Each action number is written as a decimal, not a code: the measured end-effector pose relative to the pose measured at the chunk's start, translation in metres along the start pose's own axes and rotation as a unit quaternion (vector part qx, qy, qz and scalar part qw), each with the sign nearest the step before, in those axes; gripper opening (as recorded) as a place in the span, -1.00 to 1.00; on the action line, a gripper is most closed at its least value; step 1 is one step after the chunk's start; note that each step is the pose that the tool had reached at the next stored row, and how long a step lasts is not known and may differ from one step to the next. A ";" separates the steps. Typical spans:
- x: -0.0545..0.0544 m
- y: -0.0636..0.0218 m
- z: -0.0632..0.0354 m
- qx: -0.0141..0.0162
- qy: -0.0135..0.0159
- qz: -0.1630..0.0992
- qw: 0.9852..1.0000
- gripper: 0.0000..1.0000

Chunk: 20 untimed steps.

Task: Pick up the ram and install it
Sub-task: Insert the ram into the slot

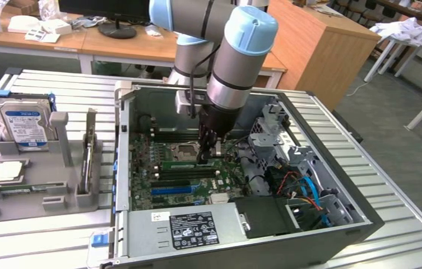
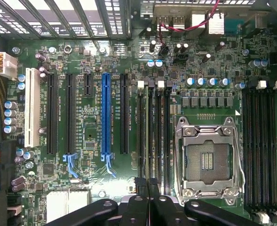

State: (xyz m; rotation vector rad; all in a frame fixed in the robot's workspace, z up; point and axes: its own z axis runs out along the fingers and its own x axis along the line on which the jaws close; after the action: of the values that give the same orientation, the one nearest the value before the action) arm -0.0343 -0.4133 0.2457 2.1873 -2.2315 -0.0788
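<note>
Wide shot first: the slatted metal counter (image 1: pixel 31 246) carries the whole job, and the open computer case (image 1: pixel 360 224) lies on its side across the middle of it. The robot arm (image 1: pixel 233 67) drops in from twelve o'clock in the exterior view, straight down into the case. Out at nine o'clock sits the grey parts tray (image 1: pixel 46 193), with a silver hard drive (image 1: pixel 22 124) standing upright at its twelve o'clock end. Inside the case, the power supply (image 1: pixel 188 227) takes the six o'clock edge and the green motherboard (image 2: pixel 91 122) covers the floor. On the board there's the CPU socket (image 2: pixel 209 160), contacts bare, and the long blue expansion slot (image 2: pixel 105 113) running parallel to the black memory slots (image 2: pixel 260 141). Now the ram (image 1: pixel 186 165): the green stick lies along the memory slots just at six o'clock of the socket in the exterior view, level with the board. The gripper (image 1: pixel 212 158) is right on its three o'clock end, fingers (image 2: pixel 140 188) pressed together, tips touching the stick. Whether they pinch it or merely bear on it, I cannot tell.
</note>
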 end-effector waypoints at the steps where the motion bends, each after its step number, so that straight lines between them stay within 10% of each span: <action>1: 0.000 0.0000 0.0000 0.000 0.000 0.000 1.000 -0.77; 20: 0.000 0.0015 0.0058 0.000 0.000 -0.001 1.000 -0.77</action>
State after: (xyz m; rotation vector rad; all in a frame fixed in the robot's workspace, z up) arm -0.0360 -0.4134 0.2400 2.1900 -2.2293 -0.0782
